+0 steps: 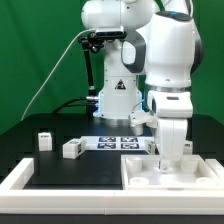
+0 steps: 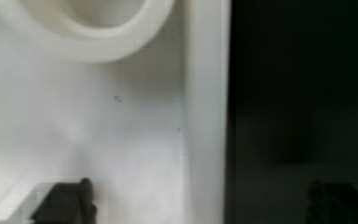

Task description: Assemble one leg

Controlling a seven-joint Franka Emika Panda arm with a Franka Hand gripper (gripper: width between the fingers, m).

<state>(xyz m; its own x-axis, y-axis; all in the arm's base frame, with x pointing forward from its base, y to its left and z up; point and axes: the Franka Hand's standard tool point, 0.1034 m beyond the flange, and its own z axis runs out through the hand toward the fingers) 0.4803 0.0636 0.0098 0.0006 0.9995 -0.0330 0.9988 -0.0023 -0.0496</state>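
Two legs, small white posts with black-and-white tags, lie on the black table toward the exterior view's left: one leg (image 1: 45, 140) and a second leg (image 1: 72, 148). My gripper (image 1: 170, 153) hangs low over the large white square panel (image 1: 150, 176) at the exterior view's right, far from both legs. In the wrist view the gripper (image 2: 202, 205) is open. Its dark fingertips (image 2: 62, 203) stand wide apart on either side of the panel's edge (image 2: 197, 110), and nothing is held. A round raised ring (image 2: 108, 30) shows on the panel. No leg shows in the wrist view.
The marker board (image 1: 118, 142) lies between the legs and the panel. A white L-shaped rail (image 1: 18, 180) borders the table at the front of the exterior view's left. The robot base (image 1: 115, 95) stands behind, with a cable beside it.
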